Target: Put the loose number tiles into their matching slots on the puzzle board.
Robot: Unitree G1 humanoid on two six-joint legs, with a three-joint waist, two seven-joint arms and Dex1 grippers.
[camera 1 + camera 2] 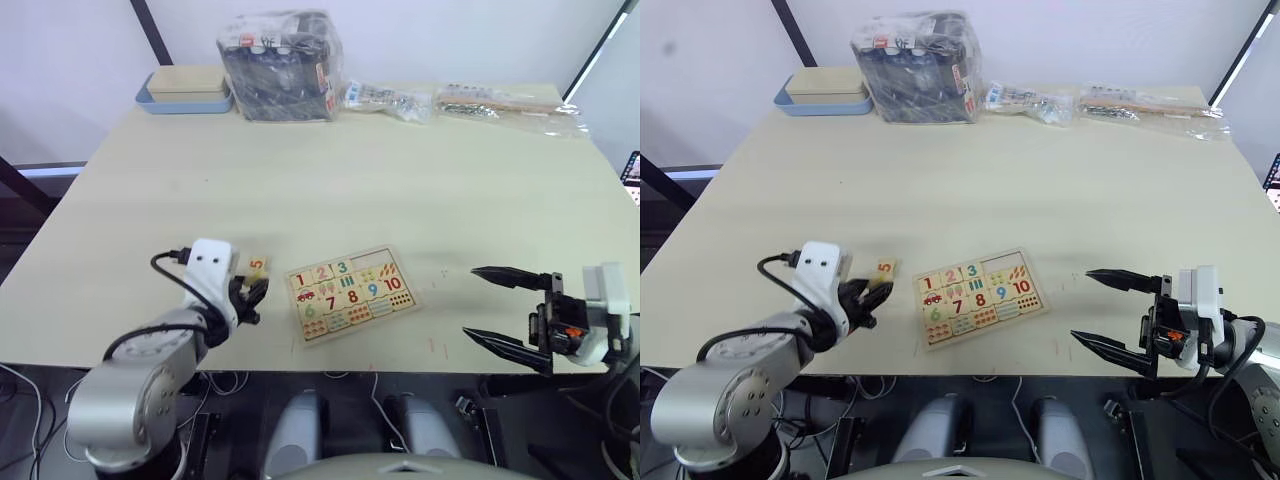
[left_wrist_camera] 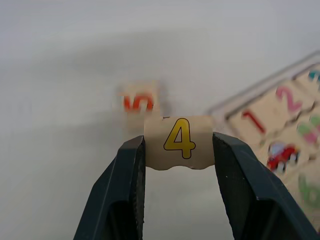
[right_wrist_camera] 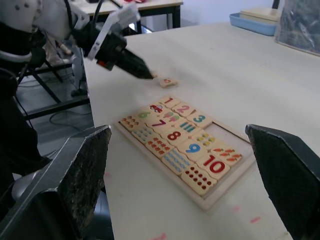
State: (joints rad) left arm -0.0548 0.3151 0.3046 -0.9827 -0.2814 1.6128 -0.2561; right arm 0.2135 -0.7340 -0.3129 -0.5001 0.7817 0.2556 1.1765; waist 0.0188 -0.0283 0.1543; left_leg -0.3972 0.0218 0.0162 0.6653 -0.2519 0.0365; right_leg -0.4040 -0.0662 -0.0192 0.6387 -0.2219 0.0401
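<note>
Nearest to us, our right gripper (image 1: 490, 308) hangs over the table's (image 1: 330, 190) front right edge, its two black fingers spread wide with nothing between them. Our left gripper (image 2: 179, 165) sits near the front left, its fingers clamped on either side of the tile printed with a yellow 4 (image 2: 179, 141), held just above the tabletop. Just beyond it the tile with the orange 5 (image 1: 258, 266) lies flat on the table, just beside the puzzle board's (image 1: 352, 293) left end and apart from it. The board rests slightly skewed between our two grippers; its top row carries 1, 2 and 3, and the two slots (image 1: 377, 268) at the right end of that row show bare wood. Farther back, along the far edge, stand a blue-edged tray with a wooden box (image 1: 184, 90), a bulky clear plastic bag of dark items (image 1: 281, 66), and smaller plastic packets (image 1: 470, 102) to the right.
</note>
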